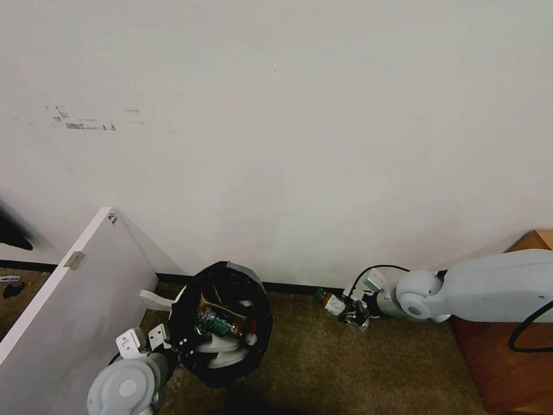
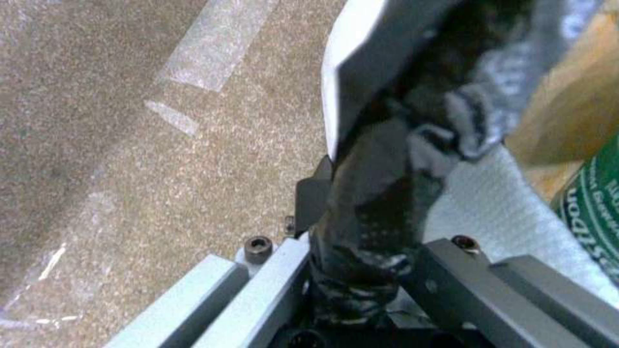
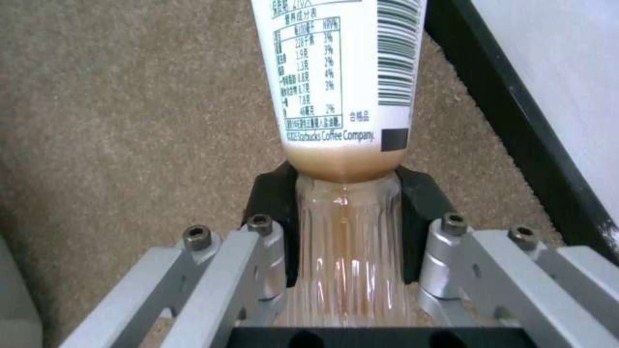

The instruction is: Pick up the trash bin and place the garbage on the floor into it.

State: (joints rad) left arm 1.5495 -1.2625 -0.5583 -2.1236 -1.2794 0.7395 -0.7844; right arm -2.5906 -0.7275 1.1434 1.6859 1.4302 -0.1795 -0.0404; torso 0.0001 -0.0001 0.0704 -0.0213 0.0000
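Bottle (image 3: 342, 96) clamped in right claw (image 3: 345, 212), bin (image 1: 222, 323) beside left claw (image 1: 173, 346).

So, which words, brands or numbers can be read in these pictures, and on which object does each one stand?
"Starbucks Coffee Company.": bottom line of the white label on the bottle, which the right gripper holds.
Barcode and nutrition table with percentages on the same label: too small to read reliably.
White letters on a green label inside the trash bin, clamped by the left gripper: cut off, not readable.
Dark marks on the wall: blurred.
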